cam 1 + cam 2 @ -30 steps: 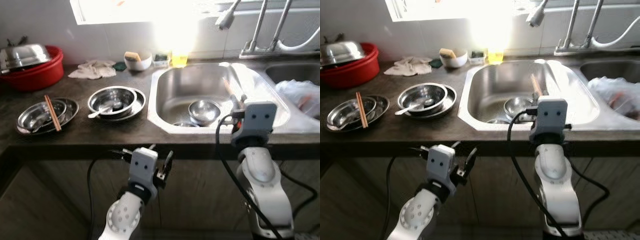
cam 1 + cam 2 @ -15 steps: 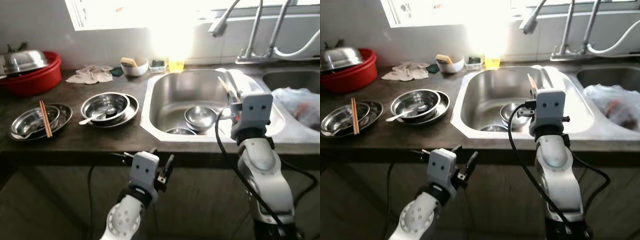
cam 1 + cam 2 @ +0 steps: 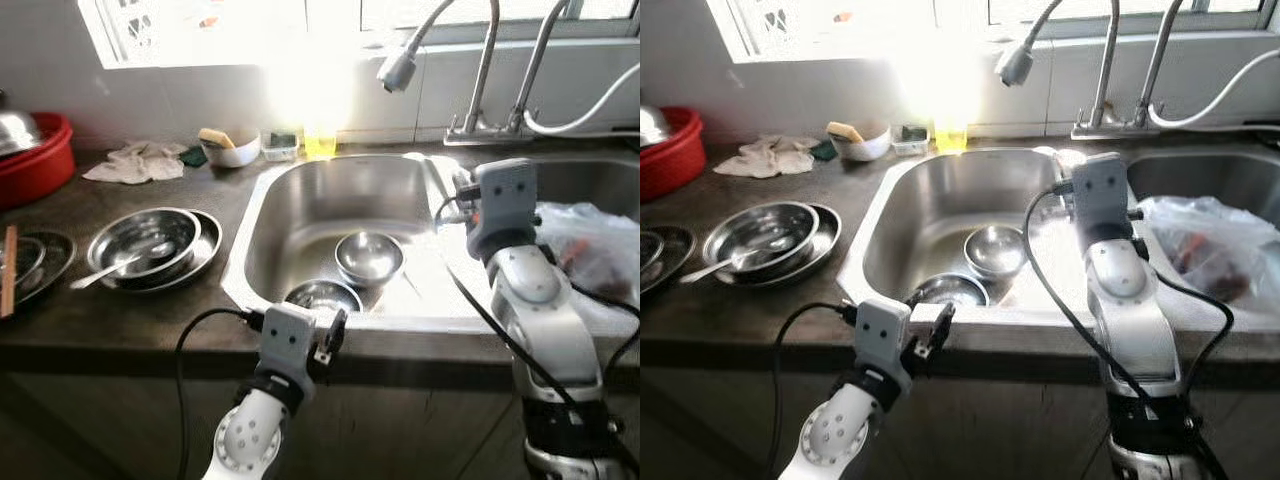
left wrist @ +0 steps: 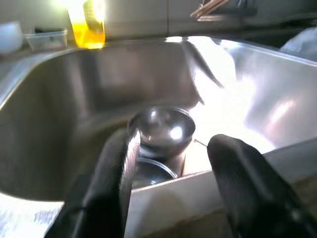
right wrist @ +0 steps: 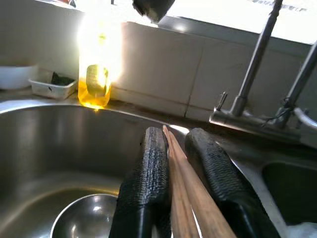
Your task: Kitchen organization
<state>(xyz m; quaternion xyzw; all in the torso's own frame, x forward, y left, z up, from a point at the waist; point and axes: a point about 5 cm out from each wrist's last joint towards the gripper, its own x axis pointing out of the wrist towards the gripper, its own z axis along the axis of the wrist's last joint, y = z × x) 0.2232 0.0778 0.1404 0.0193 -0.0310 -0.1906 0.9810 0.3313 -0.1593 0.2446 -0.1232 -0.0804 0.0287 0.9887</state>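
Nearest the camera, the left gripper [image 3: 330, 335] now sits at the front lip of the sink [image 3: 245, 250]; a second ago it was at the same height, farther from the sink. Part of that shift is the camera's own, since the whole scene has slid leftward and the counter has drawn closer. Its two black fingers [image 4: 111, 183] stand well apart and hold nothing, framing the steel bowl [image 4: 163, 126] in the basin.

Beyond it, a second bowl [image 3: 318, 297] lies just beside the near wall of the basin, and the first bowl rests near the basin's middle.

The right gripper [image 5: 185, 153] is raised over the right rim of the sink, higher and farther back against the counter than a second ago. Its fingers [image 5: 146, 183] are closed on a pair of wooden chopsticks [image 5: 185, 193].

The chopsticks' long axis runs along the fingers; the tips point away from the wrist, toward the back wall and the faucet [image 3: 400, 65], over the basin.

Judged from this, the robot has closed on the sink with the chopsticks in hand, so setting them into the basin appears to be the step in progress.

Farther left on the counter, stacked bowls with a spoon [image 3: 150, 240] are untouched.
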